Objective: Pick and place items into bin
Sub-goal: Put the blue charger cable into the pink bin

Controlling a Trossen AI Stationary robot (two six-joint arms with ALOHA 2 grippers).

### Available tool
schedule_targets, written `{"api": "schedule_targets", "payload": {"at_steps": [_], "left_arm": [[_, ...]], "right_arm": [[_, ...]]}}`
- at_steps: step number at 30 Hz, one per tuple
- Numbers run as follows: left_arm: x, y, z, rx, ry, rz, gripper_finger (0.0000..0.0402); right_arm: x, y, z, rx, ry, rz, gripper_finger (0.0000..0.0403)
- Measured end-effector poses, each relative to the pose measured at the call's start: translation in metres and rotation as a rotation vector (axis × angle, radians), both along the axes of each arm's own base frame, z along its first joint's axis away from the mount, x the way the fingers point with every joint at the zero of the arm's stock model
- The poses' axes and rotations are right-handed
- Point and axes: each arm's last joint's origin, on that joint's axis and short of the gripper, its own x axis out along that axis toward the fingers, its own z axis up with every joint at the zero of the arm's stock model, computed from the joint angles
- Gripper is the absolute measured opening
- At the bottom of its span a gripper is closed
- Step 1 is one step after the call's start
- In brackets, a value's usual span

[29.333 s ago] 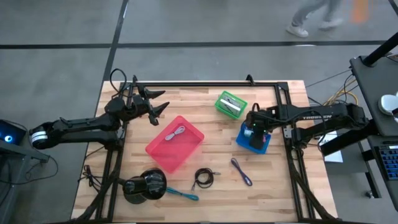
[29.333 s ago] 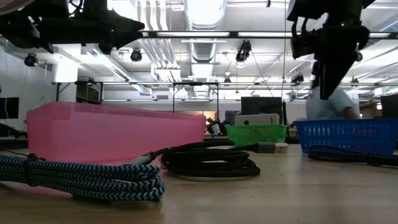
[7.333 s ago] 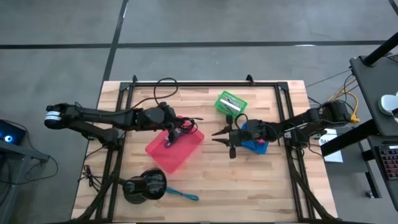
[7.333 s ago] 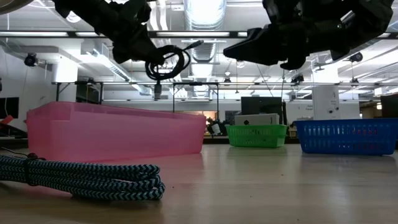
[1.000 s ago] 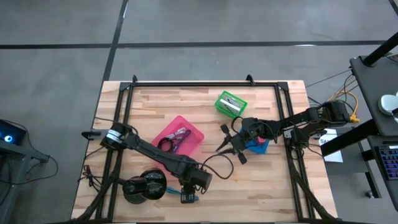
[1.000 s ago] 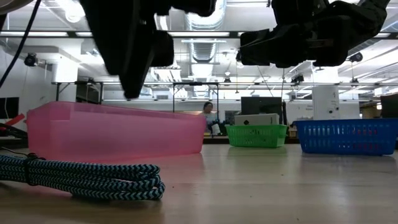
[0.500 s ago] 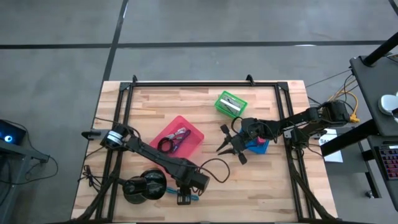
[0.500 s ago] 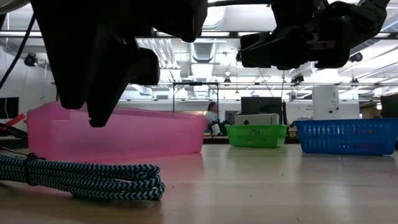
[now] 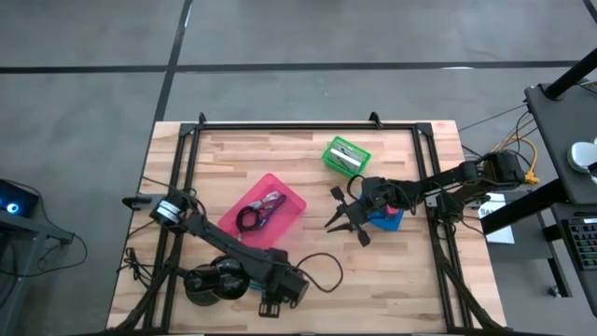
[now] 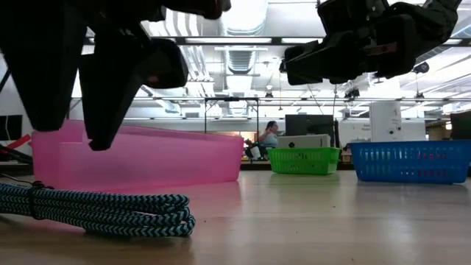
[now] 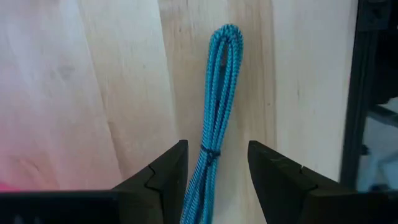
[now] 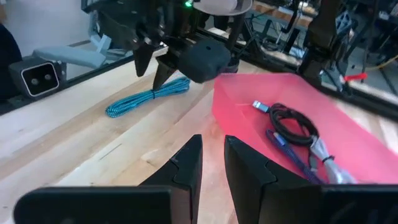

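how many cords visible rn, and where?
4. Three lie in the pink bin: black cord, purple cord, whitish cord. The teal cord lies on the table between the left gripper fingers. More may be hidden.

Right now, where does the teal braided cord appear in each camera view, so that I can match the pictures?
Left wrist view: the teal cord runs down the centre, between the open fingers.
Low view: bottom left, in the foreground.
Right wrist view: beneath the left tool's fingertips.
High view: barely visible; the left tool covers most of it near the table's front edge.
Shared landmark: the pink bin, also in low and right wrist views.
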Motion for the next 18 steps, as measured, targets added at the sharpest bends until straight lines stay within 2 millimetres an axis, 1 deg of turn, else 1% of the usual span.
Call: {"api": "schedule_targets", "payload": {"at_steps": [3, 8, 18], "left_arm": [[0.000, -0.005, -0.003, 0.044, -0.045, -0.038, 0.0150], [0.000, -0.006, -0.006, 0.069, -0.043, -0.055, 0.0150], [0.001, -0.007, -0.028, 0.089, 0.011, -0.086, 0.0150]], "right_arm": [[-0.001, 0.000, -0.002, 0.035, 0.029, -0.012, 0.0057], [-0.004, 0.000, -0.006, 0.056, 0.055, -0.019, 0.0057], [-0.007, 0.000, -0.011, 0.053, 0.067, -0.020, 0.0057]]}}
